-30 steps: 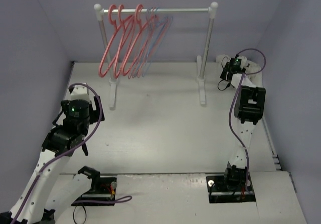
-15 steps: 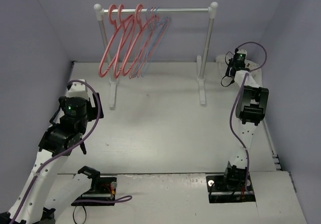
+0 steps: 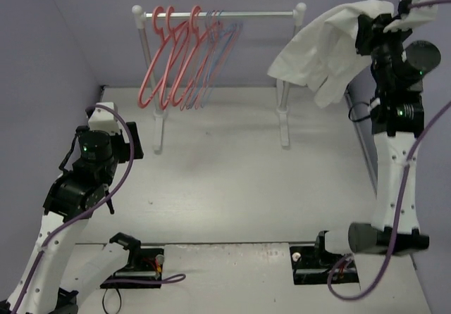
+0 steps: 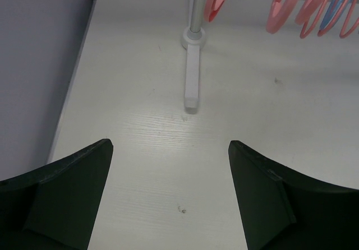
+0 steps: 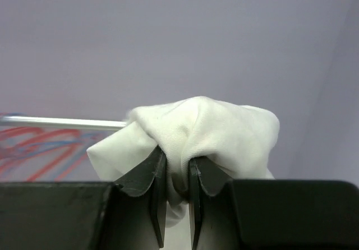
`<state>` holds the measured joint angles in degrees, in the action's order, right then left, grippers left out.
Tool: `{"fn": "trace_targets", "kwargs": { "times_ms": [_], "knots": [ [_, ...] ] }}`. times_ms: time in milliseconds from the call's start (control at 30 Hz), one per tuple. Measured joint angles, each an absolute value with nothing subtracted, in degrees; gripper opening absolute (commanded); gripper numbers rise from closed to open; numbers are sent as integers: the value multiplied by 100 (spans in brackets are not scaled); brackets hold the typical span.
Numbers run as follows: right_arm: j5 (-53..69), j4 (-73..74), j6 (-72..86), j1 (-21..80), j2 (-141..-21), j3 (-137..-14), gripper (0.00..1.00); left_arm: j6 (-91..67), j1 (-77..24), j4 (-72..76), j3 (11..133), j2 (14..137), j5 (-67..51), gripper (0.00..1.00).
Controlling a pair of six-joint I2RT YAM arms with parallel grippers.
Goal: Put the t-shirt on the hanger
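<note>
One white t-shirt [image 3: 317, 46] hangs bunched in the right gripper [image 5: 176, 169], its fingers pinching the cloth high beside the right post of the rack [image 3: 254, 15]. The single light-blue hanger [image 3: 229, 50] stays hooked on the rail beside at least three pink hangers [image 3: 165, 60]. The left gripper [image 4: 168, 194] is spread wide above the white table [image 3: 232, 187]. Lilac walls [image 3: 70, 32] surround the table.

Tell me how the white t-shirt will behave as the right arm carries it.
Probably floppy: the t-shirt hangs in loose folds from the right gripper. Likely light, since a small pinch of bunched cloth holds it all. It may swing and could snag the rack post beside it.
</note>
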<state>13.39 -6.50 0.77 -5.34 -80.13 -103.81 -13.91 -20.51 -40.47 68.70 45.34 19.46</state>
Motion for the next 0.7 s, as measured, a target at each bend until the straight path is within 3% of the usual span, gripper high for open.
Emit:
{"fn": "trace_targets", "kwargs": {
  "times_ms": [167, 467, 600, 700],
  "knots": [
    [2161, -661, 169, 432, -7244, -10128, 4, -1339, -2051, -4047, 6934, 4470, 1765, 80],
    [3066, -449, 484, 2347, -7804, -9125, 6, -1328, -2051, -4047, 6938, 4216, 1158, 80],
    [3334, -314, 551, 2630, -7828, -8093, 16, -1350, -2051, -4037, 6921, 4121, 770, 80],
    [3349, -323, 618, 2657, -7543, -6962, 39, -1452, -2051, -4003, 6755, 4068, 487, 80]
  ]
}}
